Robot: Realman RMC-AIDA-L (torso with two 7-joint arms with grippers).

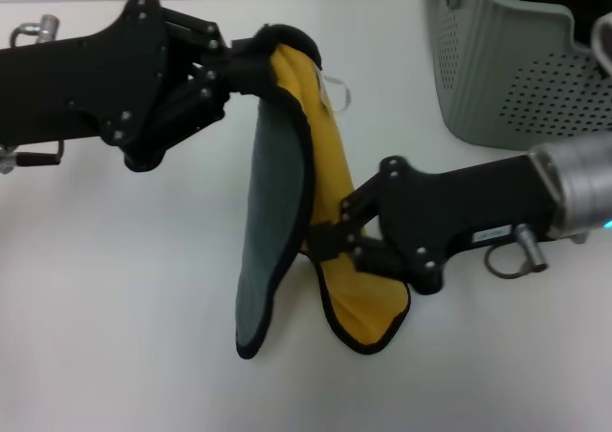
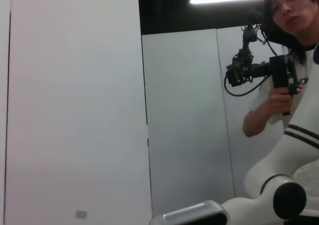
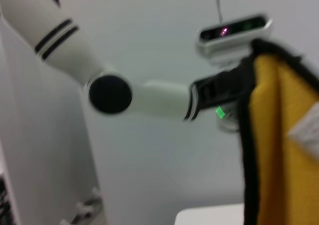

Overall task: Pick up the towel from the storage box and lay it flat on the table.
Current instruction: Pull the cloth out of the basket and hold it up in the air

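Note:
The towel, yellow with a black border and a grey-green reverse side, hangs in the air over the white table, clear of the storage box at the far right. My left gripper is shut on the towel's upper corner. My right gripper is shut on the towel's edge lower down, near its middle. The towel's lower part droops and folds below both grippers. A small white tag shows near the top. The right wrist view shows the yellow towel up close.
The grey-green perforated storage box stands at the table's far right corner. The left wrist view faces the room, with a person holding a black jointed device and white wall panels. The right wrist view shows the robot's white arm.

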